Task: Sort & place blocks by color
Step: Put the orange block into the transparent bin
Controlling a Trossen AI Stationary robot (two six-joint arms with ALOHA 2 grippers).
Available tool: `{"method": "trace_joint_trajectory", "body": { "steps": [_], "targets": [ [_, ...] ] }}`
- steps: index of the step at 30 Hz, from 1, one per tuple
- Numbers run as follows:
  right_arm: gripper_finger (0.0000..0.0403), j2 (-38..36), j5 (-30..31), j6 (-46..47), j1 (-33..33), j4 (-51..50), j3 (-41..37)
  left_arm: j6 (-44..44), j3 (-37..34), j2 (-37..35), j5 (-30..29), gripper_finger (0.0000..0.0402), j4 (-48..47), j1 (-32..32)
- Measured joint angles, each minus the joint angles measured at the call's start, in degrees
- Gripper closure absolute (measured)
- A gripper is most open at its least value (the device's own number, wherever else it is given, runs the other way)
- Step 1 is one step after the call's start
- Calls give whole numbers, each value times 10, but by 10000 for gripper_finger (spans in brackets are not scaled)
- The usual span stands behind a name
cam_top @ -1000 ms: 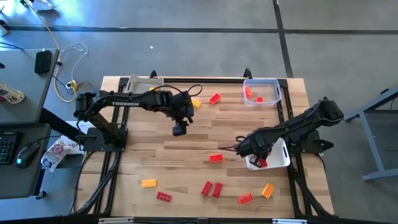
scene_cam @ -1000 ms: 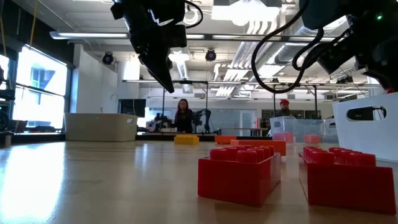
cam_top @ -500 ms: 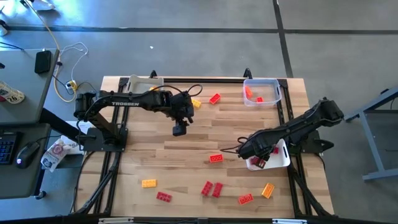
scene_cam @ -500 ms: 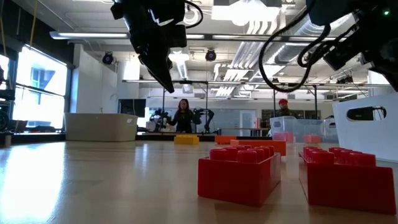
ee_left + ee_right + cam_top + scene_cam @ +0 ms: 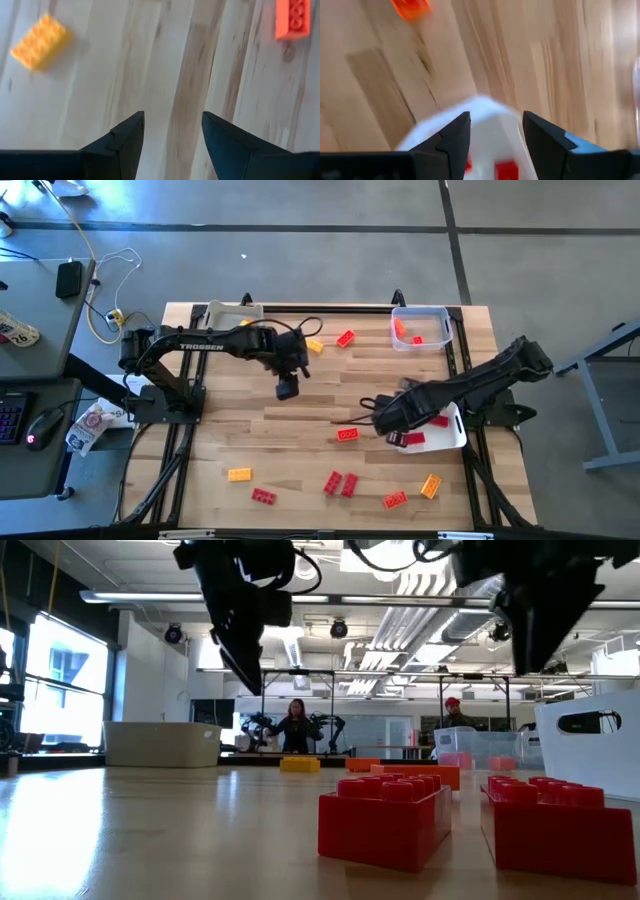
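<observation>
Small studded blocks lie flat on the wooden table: a yellow one (image 5: 315, 346) and a red one (image 5: 346, 338) at the far side, an orange-red one (image 5: 347, 434) mid-table, and several along the near edge (image 5: 341, 483). My left gripper (image 5: 287, 388) hangs open above bare wood, near the yellow block (image 5: 39, 41) and an orange-red block (image 5: 292, 17). My right gripper (image 5: 392, 430) hangs open and empty over the left rim of the white tray (image 5: 450, 428), which holds red blocks (image 5: 507, 170).
A clear tray (image 5: 420, 327) with orange-red blocks stands at the far right. A beige tray (image 5: 230, 311) sits at the far left corner. Black frame rails run along the table's edges. People stand in the room beyond the table (image 5: 296, 725).
My right gripper has risen out of the white tray and shifted toward the table's left, its wrist turning as it went. A red block stays in the tray. My left gripper has rolled slightly in place.
</observation>
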Motion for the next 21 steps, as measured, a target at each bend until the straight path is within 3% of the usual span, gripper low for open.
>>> {"method": "trace_joint_trajectory", "body": {
  "steps": [11, 21],
  "targets": [
    [235, 0, -12, -225, -27, 197, 1, -59, 0, 0, -25, 216, -100, -24],
    [194, 0, -27, -303, -31, 309, 1, -102, 0, 0, -26, 216, -182, -80]
  ]
}}
